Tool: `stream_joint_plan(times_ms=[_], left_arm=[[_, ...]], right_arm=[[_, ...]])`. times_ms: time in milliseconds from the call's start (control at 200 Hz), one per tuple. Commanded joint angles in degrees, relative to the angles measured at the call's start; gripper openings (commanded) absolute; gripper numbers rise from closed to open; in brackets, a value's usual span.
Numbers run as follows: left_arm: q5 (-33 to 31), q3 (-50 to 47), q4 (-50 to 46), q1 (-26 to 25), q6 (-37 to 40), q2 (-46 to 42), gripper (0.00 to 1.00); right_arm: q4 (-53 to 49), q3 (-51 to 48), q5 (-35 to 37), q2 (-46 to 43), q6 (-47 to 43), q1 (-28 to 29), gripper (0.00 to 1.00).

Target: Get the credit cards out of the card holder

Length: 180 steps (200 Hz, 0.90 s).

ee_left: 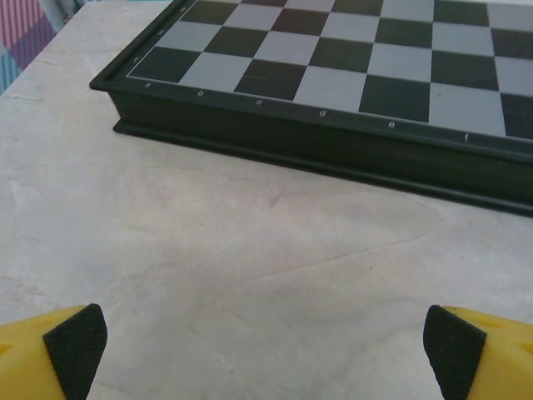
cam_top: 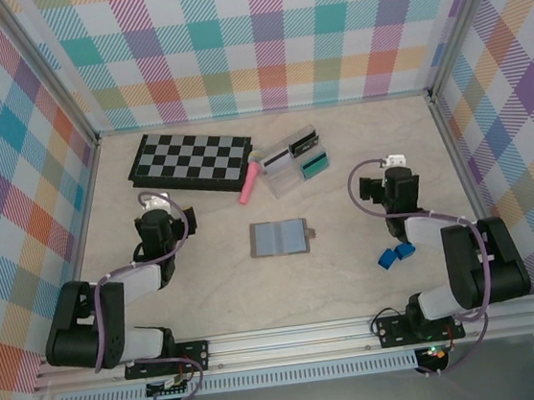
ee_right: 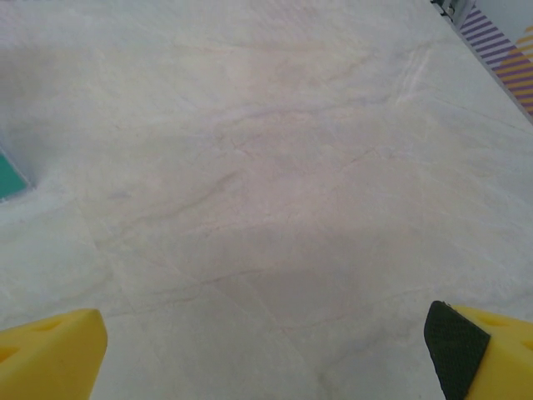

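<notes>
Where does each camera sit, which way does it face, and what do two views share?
Top external: above and behind, looking down on the table, card holder, left arm and right arm.
Left wrist: low, facing the chessboard; open left end effector at bottom.
Right wrist: low, facing bare table and a patterned wall; open right end effector at bottom.
Shared: top external and left wrist both show the chessboard.

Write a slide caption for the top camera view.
Flat grey-blue bifold wallet lies open mid-table between black left arm and right arm; black-and-grey chessboard and clear plastic box sit behind it.
</notes>
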Motion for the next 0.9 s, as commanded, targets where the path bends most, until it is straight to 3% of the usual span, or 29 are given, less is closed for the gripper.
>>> stream_joint_plan(times_ms=[0, 280, 355, 500, 895], left_arm=[[5.74, -1.00, 10.57, 1.51, -0.08, 2.64, 1.00], [5.40, -1.04, 17.29, 1.60, -0.22, 10.67, 1.00], [5.43, -0.34, 15.76, 1.58, -0.19, 10.61, 1.00], [3.60, 2.36, 11.25, 1.63, -0.96, 11.14, 1.00], [4.02, 2.56, 10.94, 1.84, -1.08, 11.19, 1.00]], right_arm=[[10.31, -1.50, -7.87, 2.64, -1.34, -1.69, 1.00], [14.63, -3.92, -14.78, 2.98, -2.18, -3.18, 1.00], [18.22, -4.91, -15.41, 5.05, -2.45, -3.26, 1.00], [16.17, -4.05, -14.88, 4.91, -1.73, -3.57, 1.00], [15.18, -3.48, -15.84, 5.01, -0.77, -4.70, 1.00]])
